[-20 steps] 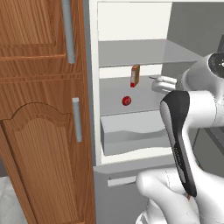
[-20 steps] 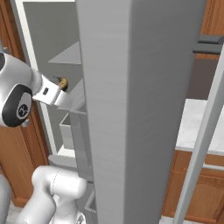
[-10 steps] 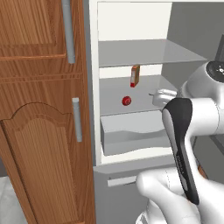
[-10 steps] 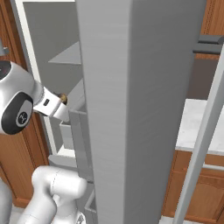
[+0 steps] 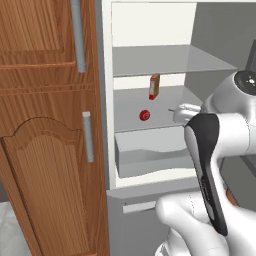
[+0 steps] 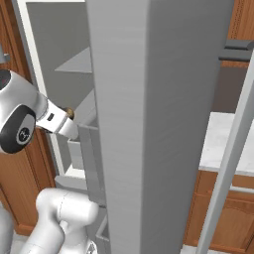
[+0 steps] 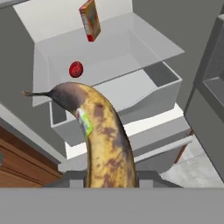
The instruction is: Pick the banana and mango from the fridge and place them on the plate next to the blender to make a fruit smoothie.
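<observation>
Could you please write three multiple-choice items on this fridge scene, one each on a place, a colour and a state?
1. Where does the mango lie?
A. On the fridge shelf below the carton
B. Inside the pale drawer
C. On the top shelf

2. What colour is the banana?
A. Plain green
B. Yellow with brown blotches and a dark end
C. Glossy red

3. What is the state of the gripper?
A. Open and empty
B. Shut on the carton
C. Shut on the banana

Answers:
1. A, since the left base view shows the red ball on the middle shelf, in front of and below the carton.
2. B, as the hand view shows it close up.
3. C, because the banana rises from between the finger tips in the hand view.
</observation>
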